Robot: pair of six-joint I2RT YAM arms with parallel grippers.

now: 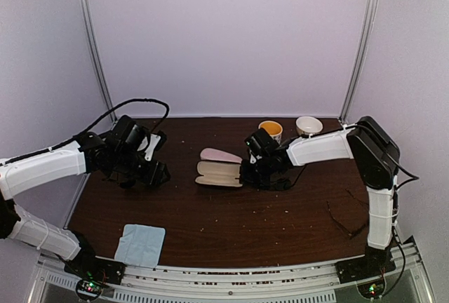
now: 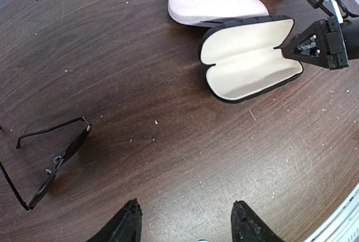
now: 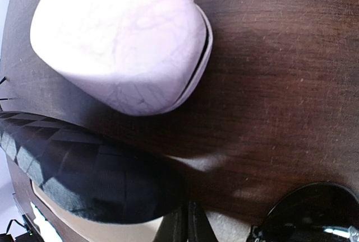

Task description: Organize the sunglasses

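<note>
- Sunglasses sorting, watched from my remote desk: the left claw (image 2: 185, 205) hovers over the dark wooden table (image 2: 168, 141). Its two fingers are partly open with nothing between them.
- The thin black-framed sunglasses (image 2: 53, 161) lie on the wood ahead of that claw, off to the left of its wrist view. They sit apart from it, with one temple swung out.
- The open black case (image 2: 249, 60), cream lining up, sits farther ahead of the left claw on the opposite side. The closed pink case (image 2: 216, 5) lies just beyond it.
- The right claw (image 2: 287, 49) meets the rim of the open case, its fingertips drawn to a point. Its own wrist view shows only a thin seam between the fingers, and I cannot tell whether anything is pinched there.
- The dark-lensed sunglasses (image 3: 314, 214) show just beside the right claw's fingers. I cannot tell whether they touch.
- Another thin-framed pair (image 1: 347, 215) lies well away from both claws, back toward the right arm's base.
- A light-blue cloth (image 1: 140, 245) rests at the near table edge, well behind the left claw.
</note>
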